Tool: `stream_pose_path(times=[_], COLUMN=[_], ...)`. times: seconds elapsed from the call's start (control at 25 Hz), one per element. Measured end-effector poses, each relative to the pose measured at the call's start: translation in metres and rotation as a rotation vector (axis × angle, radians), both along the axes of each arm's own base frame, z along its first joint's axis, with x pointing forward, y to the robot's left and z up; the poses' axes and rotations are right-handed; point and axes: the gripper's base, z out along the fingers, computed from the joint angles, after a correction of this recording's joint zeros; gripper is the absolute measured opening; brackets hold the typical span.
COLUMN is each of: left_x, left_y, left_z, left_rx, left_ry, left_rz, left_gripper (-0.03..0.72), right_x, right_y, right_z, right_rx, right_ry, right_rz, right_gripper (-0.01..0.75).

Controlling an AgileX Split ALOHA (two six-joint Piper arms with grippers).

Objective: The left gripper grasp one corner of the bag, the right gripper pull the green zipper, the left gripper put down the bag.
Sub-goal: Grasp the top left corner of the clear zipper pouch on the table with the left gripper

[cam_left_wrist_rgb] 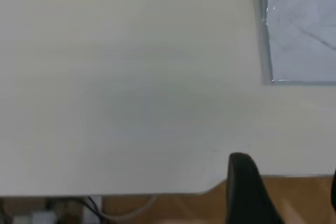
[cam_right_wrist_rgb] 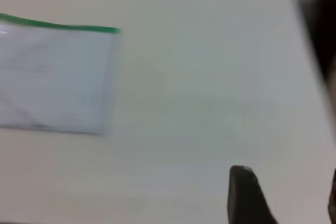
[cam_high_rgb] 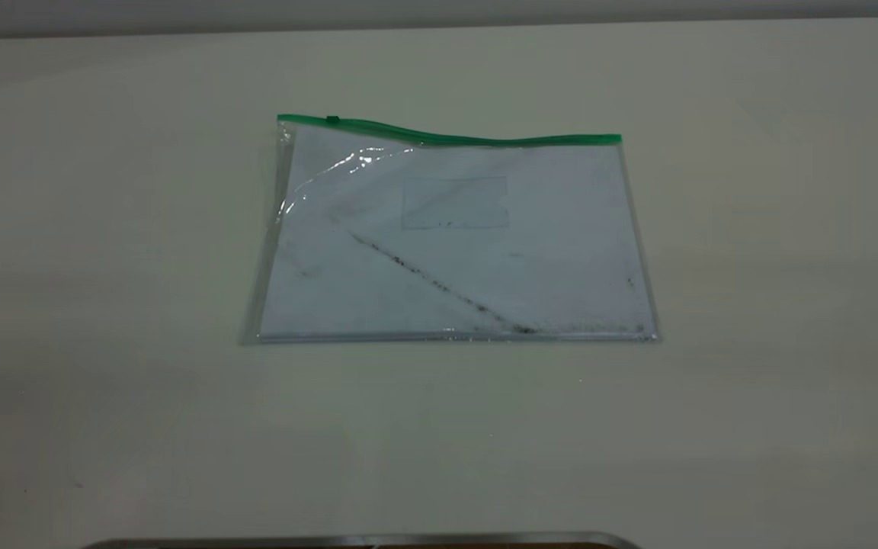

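Showing a flat, clear plastic bag lying near the middle of a pale, smooth table, with white paper inside, a dark diagonal smudge across it and a small clear pocket near the top. Lying with its long axis running left to right in the exterior view, and carrying the green zipper, a thin, slightly wavy bright strip, along the upper long edge. Sitting close to the left end of that strip, a small green slider, just beside the corner of the bag where the strip stops. Showing no arm at all in the exterior view, so both are well apart from the bag. Hovering near the table's edge in the left wrist view, the left gripper, black and tapered, fingers spread wide and pinching nothing, with the bag's left side off ahead of it and one clear corner glinting. Hanging over bare table in the right wrist view, the right gripper, likewise spread and holding nothing, with the bag's right end and the strip's far tip well ahead. Judging from this layout, placing the slider-end corner on the left arm's side, and leaving the right arm a pull along the strip's length.
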Motion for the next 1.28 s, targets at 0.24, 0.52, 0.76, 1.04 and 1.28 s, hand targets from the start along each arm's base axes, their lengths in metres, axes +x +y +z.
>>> stream_pose_path(times=[0.24, 0.52, 0.76, 1.04, 1.28], left_x=[0.077, 0.159, 0.217, 0.291, 0.356], left_y=[0.003, 0.007, 0.009, 0.012, 0.008], left_z=[0.027, 0.002, -0.026, -0.078, -0.134], left_rx=[0.031, 0.075, 0.067, 0.063, -0.015], left_ry=[0.139, 0.362, 0.365, 0.434, 0.468], left_rz=[-0.042, -0.135, -0.129, -0.153, -0.193], left_gripper=[0.451, 0.554, 0.587, 0.587, 0.587], right_x=[0.063, 0.145, 0.223, 0.285, 0.315], right_y=[0.017, 0.025, 0.045, 0.115, 0.157], right_z=[0.011, -0.003, -0.021, -0.057, -0.074], right_rx=[0.108, 0.035, 0.184, 0.200, 0.189], right_ry=[0.113, 0.182, 0.265, 0.313, 0.331], right_rz=[0.159, 0.342, 0.457, 0.694, 0.783], right_gripper=[0.424, 0.556, 0.570, 0.565, 0.565])
